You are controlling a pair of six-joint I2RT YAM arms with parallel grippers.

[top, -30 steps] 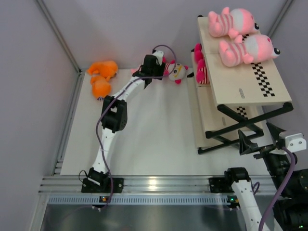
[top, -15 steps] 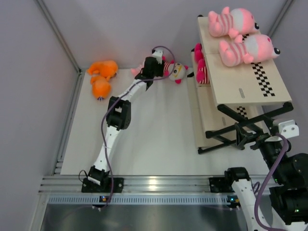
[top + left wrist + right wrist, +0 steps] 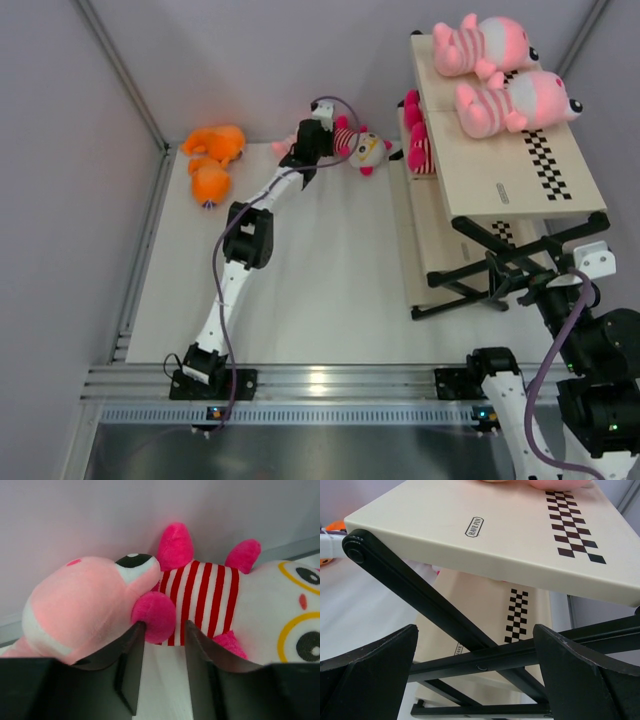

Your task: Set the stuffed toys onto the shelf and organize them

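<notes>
While pale-pink toy (image 3: 75,605) crowds it, left gripper (image 3: 164,625) narrow round hot-pink toy (image 3: 202,600) paw, hold unclear | right gripper (image 3: 475,630) wide | shelf (image 3: 495,535) ahead

Left claw (image 3: 164,626) closed in on hot-pink toy (image 3: 200,600)
Its jaws narrowed beside the toy's paw; right claw (image 3: 475,635) swung nearer the shelf (image 3: 500,150).

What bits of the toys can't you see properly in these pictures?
Top view: the shelf's top board covers most of a striped toy on a lower board.
Top view: the left end effector hides part of the glasses toy.
Left wrist view: the right edge cuts off its face.
Right wrist view: the top edge cuts off the toys on top.
Orange toys: faces too small.
</notes>
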